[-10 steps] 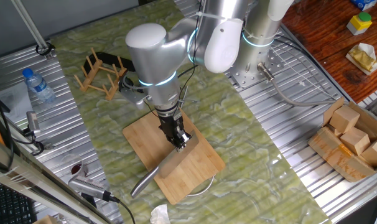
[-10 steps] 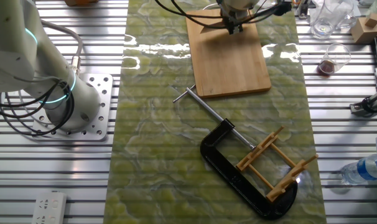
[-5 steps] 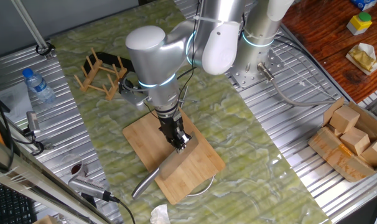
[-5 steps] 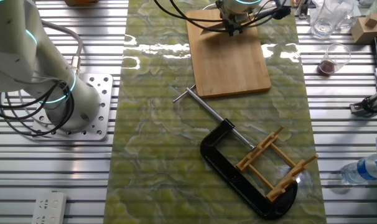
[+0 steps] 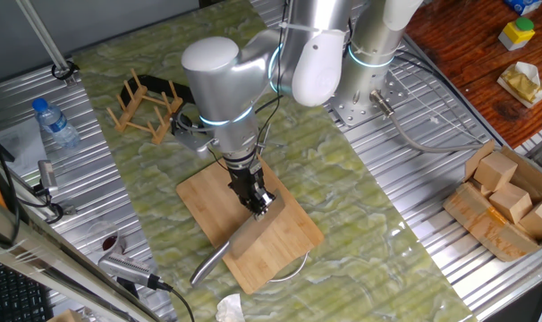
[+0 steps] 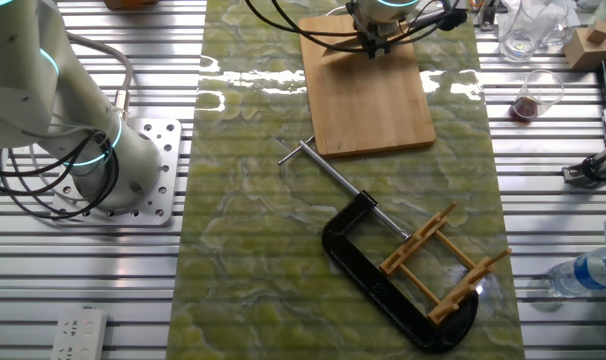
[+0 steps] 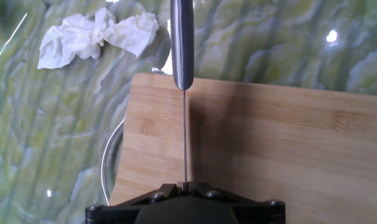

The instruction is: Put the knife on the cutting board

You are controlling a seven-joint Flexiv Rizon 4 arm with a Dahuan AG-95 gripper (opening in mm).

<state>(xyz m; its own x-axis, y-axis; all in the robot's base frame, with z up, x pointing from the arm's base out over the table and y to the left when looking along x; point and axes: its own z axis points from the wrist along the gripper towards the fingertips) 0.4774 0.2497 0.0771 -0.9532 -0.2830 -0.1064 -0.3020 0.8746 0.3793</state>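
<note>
The two-finger gripper [image 5: 261, 205] is pinched on the spine of the all-steel cleaver with the broad shiny blade [image 5: 238, 238], holding it edge-down over the large light-brown bamboo cutting board [image 5: 289, 243]. In the hand view the blade [image 7: 185, 134] shows as 1 thin line running straight away from the fingers to the slim rounded handle [image 7: 182, 43], which juts past the board's edge toward the crumpled white tissue [image 7: 95, 34] at the table's near edge
</note>
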